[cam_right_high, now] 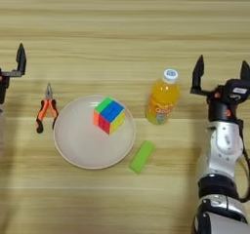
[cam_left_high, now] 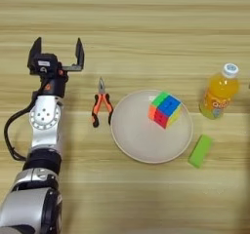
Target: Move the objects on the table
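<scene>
From my feed, left to right. Left gripper sits over the table at the far left, fingers spread wide apart, nothing between them. Arm runs down to the bottom left corner.

Just right of it I see orange-handled pliers lying flat on the wood, nose pointing away from me, handles toward me. They lie just beside the left rim of a round cream plate; I can't tell if they touch it.

Puzzle cube is on the plate, in its upper right part, turned corner-on, showing green, blue, red and yellow faces.

A green block lies flat on the table just off the plate's lower right rim, tilted.

Juice bottle stands upright right of the plate, white cap on top, orange label, clear of the plate and above the green block.

Right gripper is at the far right, near the bottle but apart from it, fingers released and wide, holding nothing. Arm runs down to the bottom right.
</scene>
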